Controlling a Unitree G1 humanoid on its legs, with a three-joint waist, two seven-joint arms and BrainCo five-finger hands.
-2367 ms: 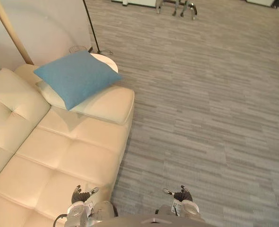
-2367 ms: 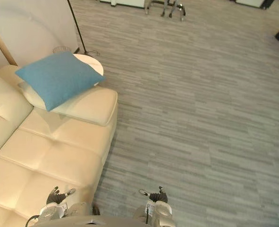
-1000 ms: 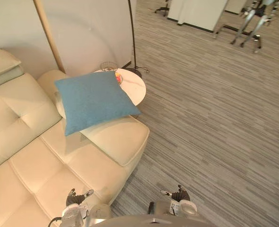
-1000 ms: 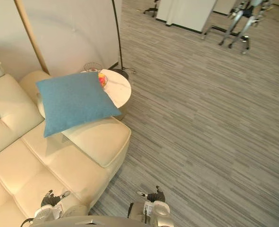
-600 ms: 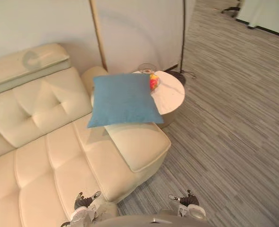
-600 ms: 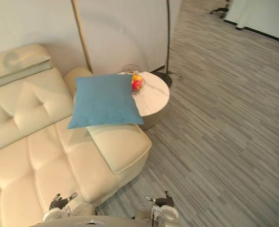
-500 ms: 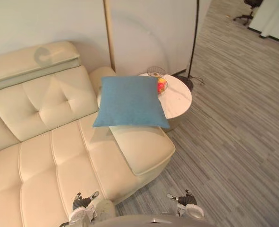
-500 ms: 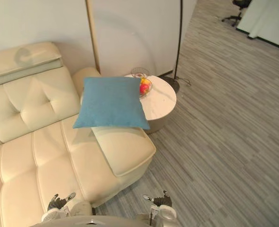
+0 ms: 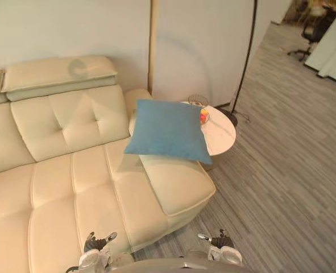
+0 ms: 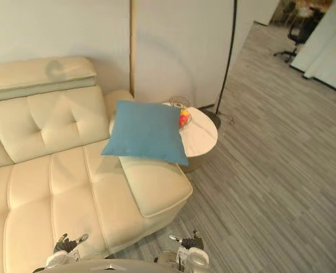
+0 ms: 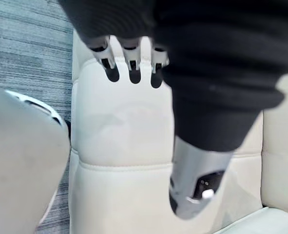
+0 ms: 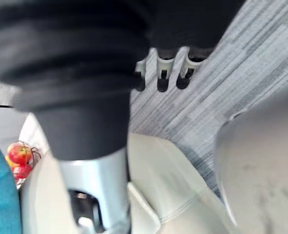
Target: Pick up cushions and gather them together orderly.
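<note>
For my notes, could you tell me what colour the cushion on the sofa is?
The cushion is plain blue, clearest in the left eye view.

My left hand (image 9: 96,245) hangs, fingers relaxed, at the sofa's (image 9: 71,187) front edge; my right hand (image 9: 219,243), likewise loose, hangs over floor (image 9: 287,187) that lies open from 1 to 4 o'clock. At 12 the cushion (image 9: 169,131) caps the sofa's end. Just beside it at 1, the table (image 9: 222,136), bowl (image 9: 202,116) and lamp pole (image 9: 246,57) block the way. The seat from 9 to 11 is free.
</note>
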